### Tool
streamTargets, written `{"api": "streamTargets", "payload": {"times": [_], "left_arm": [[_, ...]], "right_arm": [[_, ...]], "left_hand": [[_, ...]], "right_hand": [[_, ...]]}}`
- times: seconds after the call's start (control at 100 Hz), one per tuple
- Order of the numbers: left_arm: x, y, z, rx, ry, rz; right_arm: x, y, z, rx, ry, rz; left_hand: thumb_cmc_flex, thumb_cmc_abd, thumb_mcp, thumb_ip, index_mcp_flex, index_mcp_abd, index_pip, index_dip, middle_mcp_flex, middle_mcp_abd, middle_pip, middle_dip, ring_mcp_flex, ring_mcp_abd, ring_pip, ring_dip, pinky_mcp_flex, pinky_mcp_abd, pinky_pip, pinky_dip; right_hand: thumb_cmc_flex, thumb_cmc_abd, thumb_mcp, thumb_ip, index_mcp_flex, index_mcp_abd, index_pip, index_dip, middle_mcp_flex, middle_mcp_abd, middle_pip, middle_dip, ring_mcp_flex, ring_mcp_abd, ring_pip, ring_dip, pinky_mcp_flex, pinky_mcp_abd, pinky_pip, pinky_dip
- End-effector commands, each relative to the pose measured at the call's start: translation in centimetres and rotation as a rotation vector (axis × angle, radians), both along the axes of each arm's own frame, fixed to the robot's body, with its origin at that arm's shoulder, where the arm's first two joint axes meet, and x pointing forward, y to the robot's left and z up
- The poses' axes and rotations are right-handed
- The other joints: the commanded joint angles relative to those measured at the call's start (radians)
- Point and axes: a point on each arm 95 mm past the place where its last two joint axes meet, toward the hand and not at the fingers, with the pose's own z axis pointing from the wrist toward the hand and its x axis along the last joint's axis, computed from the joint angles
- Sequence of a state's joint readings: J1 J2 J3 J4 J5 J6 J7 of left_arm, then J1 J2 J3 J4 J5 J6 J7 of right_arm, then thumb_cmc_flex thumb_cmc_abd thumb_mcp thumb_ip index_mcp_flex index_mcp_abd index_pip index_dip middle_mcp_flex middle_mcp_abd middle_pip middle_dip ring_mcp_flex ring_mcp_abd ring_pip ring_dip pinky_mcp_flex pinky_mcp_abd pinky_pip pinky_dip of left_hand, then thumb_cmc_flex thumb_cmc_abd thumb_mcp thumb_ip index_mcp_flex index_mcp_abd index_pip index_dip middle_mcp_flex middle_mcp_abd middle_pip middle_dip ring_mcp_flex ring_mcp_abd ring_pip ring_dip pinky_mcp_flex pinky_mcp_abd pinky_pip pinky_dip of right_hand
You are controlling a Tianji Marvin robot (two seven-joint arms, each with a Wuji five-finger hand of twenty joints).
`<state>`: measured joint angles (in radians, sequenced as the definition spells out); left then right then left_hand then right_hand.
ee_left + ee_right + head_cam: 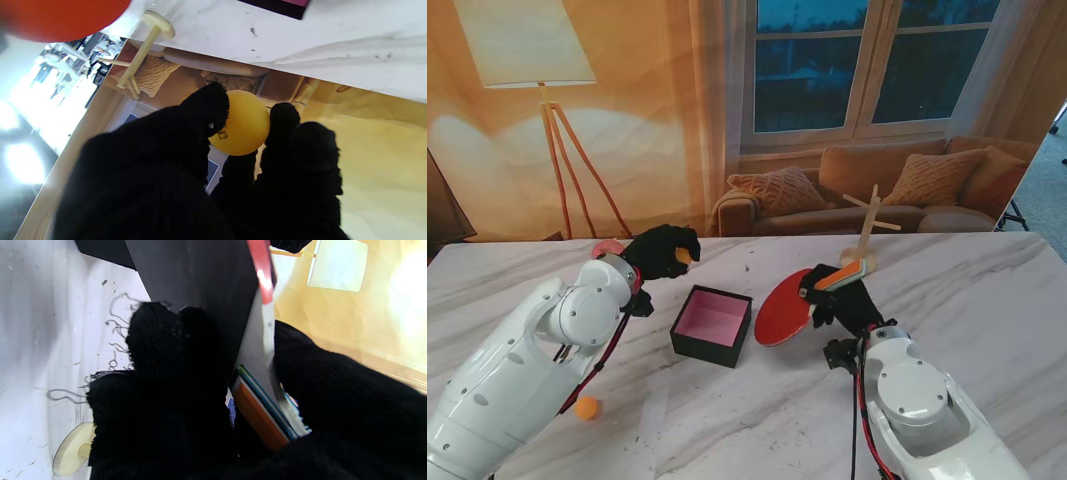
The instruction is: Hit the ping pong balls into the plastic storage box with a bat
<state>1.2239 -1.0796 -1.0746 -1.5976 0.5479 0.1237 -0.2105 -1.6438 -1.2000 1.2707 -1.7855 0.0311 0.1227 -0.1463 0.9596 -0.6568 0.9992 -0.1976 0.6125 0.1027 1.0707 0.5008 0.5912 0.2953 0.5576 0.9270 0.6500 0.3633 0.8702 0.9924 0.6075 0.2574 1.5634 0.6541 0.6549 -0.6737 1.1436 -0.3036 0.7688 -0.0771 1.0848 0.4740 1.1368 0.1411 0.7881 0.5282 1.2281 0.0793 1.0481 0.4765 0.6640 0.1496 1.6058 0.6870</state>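
Now the ping pong ball [245,123] sits pinched between left fingers [206,110].

A storage box [712,326] sits mid-worktop [987,290]; bat [785,306] just right, one ball [586,407] nearer me, left.

marble table [987,290], black box [712,326], orange ball [586,407]
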Motion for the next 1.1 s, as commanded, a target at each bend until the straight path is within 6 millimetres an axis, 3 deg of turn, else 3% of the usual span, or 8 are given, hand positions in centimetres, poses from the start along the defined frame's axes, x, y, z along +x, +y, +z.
{"api": "streamTargets", "payload": {"times": [0.0,0.4,1.09], "left_arm": [[-0.1,-0.9,0.7,-0.002,-0.001,-0.021],[-0.5,-2.7,1.3,-0.031,-0.001,-0.093],[0.2,-7.2,2.7,-0.109,0.009,-0.194]], "right_arm": [[0.0,0.6,0.5,0.016,-0.011,0.018],[0.6,1.4,-0.3,0.011,0.016,0.026],[1.8,-0.7,-3.5,-0.067,0.088,-0.053]], "left_hand": [[0.099,0.053,0.036,0.025,0.061,0.041,0.061,0.042,0.054,0.005,0.038,0.039,0.035,0.084,0.056,0.024,0.001,-0.134,0.047,0.012],[0.108,0.06,0.012,0.023,0.057,0.042,0.041,0.045,0.065,0.002,0.027,0.047,0.034,0.082,0.059,0.023,-0.001,-0.135,0.044,0.015],[0.106,0.064,0.0,0.023,0.058,0.043,0.023,0.046,0.074,0.005,0.01,0.053,0.041,0.08,0.062,0.015,0.011,-0.139,0.042,0.015]], "right_hand": [[0.051,0.035,0.022,0.02,0.048,-0.019,0.026,0.016,0.015,-0.051,0.014,0.024,-0.033,-0.06,-0.012,0.011,-0.011,-0.057,-0.01,-0.001],[0.056,0.051,0.008,0.021,0.047,-0.073,0.026,0.033,0.008,-0.088,0.001,0.036,-0.053,-0.069,-0.026,0.012,-0.028,-0.065,-0.03,-0.006],[0.061,0.052,0.007,0.023,0.056,-0.105,0.025,0.046,0.011,-0.102,-0.009,0.049,-0.076,-0.072,-0.028,0.021,-0.055,-0.069,-0.041,-0.003]]}}
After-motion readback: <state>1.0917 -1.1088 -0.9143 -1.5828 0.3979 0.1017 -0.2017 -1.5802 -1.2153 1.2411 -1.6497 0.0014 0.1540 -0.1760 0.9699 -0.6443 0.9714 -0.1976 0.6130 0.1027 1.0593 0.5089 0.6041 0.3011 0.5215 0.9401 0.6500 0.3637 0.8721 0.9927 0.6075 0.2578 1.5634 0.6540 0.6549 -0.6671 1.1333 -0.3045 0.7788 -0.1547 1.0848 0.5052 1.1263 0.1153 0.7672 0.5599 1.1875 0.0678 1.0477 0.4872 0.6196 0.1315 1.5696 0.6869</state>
